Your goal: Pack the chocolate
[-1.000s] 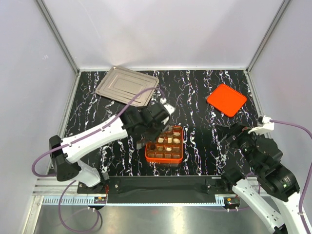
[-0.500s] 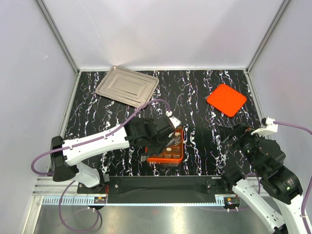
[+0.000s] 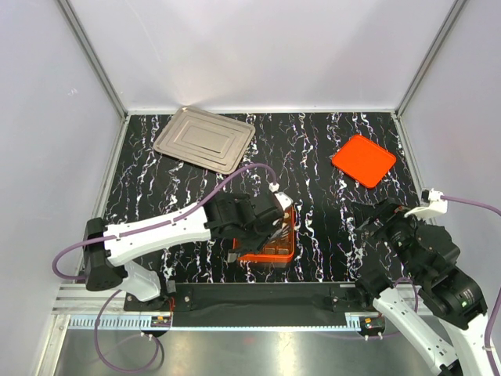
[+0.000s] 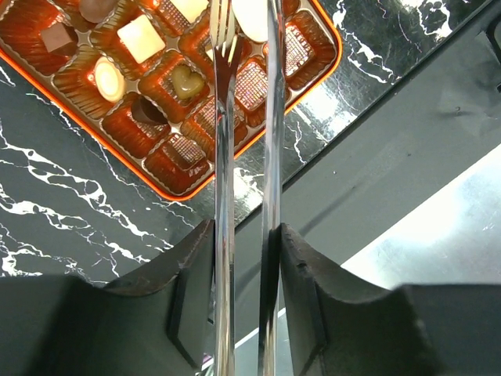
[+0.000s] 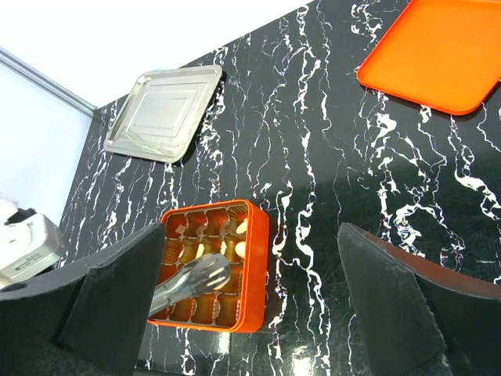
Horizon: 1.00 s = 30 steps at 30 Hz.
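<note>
While the box is not yet full, most of the packing looks done. The orange box (image 3: 270, 252) sits on the tabletop (image 3: 329, 141) at about 6 o'clock from its middle, and the chocolate (image 4: 141, 37), cream and dark pieces alike, lies in its cells. The wrist view shows several ribbed cells bare along the box's edge towards the arms.

The left gripper (image 4: 244, 258) has its jaws clenched on a pair of metal tongs (image 4: 223, 157), whose tips hang over the box. A cream piece shows right at those tips, but I cannot tell whether the tongs pinch it or it lies in a cell. The right gripper (image 3: 376, 227) waits at 4 o'clock, jaws released and holding nothing.

No loose piece shows on the metal tray (image 3: 204, 139) at 10 o'clock. The orange lid (image 3: 363, 160) lies apart at 2 o'clock, so closing the box probably remains.
</note>
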### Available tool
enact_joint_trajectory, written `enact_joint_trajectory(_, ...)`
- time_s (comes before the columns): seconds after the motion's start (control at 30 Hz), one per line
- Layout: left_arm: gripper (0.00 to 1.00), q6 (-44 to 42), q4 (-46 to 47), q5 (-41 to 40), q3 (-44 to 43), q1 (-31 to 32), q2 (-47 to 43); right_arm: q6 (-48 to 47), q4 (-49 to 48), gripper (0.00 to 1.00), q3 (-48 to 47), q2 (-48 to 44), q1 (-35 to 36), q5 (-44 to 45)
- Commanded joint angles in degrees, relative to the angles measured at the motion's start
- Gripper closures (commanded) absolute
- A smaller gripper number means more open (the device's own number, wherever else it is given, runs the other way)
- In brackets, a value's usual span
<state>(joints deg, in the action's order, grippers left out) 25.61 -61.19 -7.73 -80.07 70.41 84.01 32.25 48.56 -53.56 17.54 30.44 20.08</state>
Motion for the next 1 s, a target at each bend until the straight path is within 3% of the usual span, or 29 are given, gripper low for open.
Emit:
enact_joint_trajectory(0.0, 0.58, 0.59, 2.39, -0.09, -0.52, 0.51, 0.54, 0.53, -0.04, 0.00, -2.51, -0.75, 0.15, 1.37)
enact_joint_trajectory(0.33, 0.57, 0.67, 0.90, -2.81, -3.59, 0.43, 1.07, 0.53, 0.22, 0.00, -2.95, -0.93, 0.24, 1.37)
enact_joint_trajectory(0.63, 0.55, 1.82, -6.48, -16.00, -15.64, -2.64, -0.77, 0.27, -0.21, 0.00, -4.01, -0.40, 0.24, 0.85)
enact_joint_trajectory(0.77, 0.54, 1.12, -6.66, -19.95, -12.31, -11.14, -3.84, 0.36, -0.48, 0.00, -4.18, -0.66, 0.24, -0.56)
enact_joint_trajectory(0.97, 0.54, -0.82, -0.25, -21.98, 3.06, -27.22, -11.66, 0.45, 0.40, 0.01, -3.92, -1.63, 0.24, -2.06)
